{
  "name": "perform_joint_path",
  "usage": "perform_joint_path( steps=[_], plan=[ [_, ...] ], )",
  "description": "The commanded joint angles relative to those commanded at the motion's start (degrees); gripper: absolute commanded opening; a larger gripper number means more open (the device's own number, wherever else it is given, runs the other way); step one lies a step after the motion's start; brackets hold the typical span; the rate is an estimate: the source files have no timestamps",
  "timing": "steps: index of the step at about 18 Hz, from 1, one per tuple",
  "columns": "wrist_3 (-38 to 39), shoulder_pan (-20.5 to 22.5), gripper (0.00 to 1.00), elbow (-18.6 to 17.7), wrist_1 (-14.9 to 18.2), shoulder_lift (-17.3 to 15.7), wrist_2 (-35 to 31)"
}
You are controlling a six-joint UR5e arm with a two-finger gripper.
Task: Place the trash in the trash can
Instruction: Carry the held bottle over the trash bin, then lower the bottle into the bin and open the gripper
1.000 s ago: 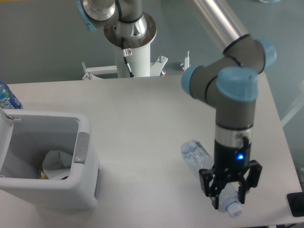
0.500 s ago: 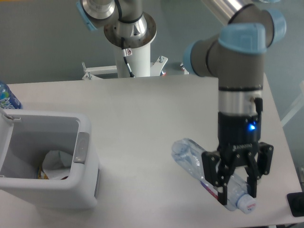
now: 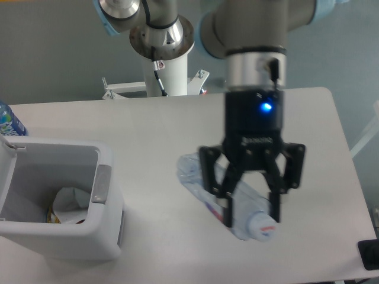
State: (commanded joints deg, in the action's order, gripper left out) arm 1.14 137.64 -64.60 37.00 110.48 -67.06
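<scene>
My gripper point(image 3: 251, 208) is shut on the crushed clear plastic bottle point(image 3: 204, 188), which hangs in the air above the table with its white cap point(image 3: 261, 227) toward the camera. The image of the bottle and fingers is blurred by motion. The white trash can point(image 3: 109, 204) stands at the lower left, well to the left of the gripper. Inside it lies the crumpled white paper carton point(image 3: 71, 204).
A bottle with a blue label point(image 3: 9, 122) peeks in at the left edge behind the bin. The robot's base column point(image 3: 163, 59) stands at the back of the white table point(image 3: 154, 136). A dark object point(image 3: 368, 254) lies at the lower right corner.
The gripper has lifted the bottle off the table and carried it leftward and nearer to the camera, toward the bin. The bin and carton have not moved.
</scene>
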Motion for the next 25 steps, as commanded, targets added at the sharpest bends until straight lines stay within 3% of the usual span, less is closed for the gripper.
perform_joint_path(
  steps=[7, 13, 25],
  plan=[
    [0.52, -4.57, 0.35, -0.44, 0.09, -2.73, -0.09],
    [0.26, -7.91, 0.29, -4.13, 0.00, -4.13, -0.18],
    [0.18, -10.03, 0.24, -4.92, 0.00, -3.61, -0.09]
  ],
)
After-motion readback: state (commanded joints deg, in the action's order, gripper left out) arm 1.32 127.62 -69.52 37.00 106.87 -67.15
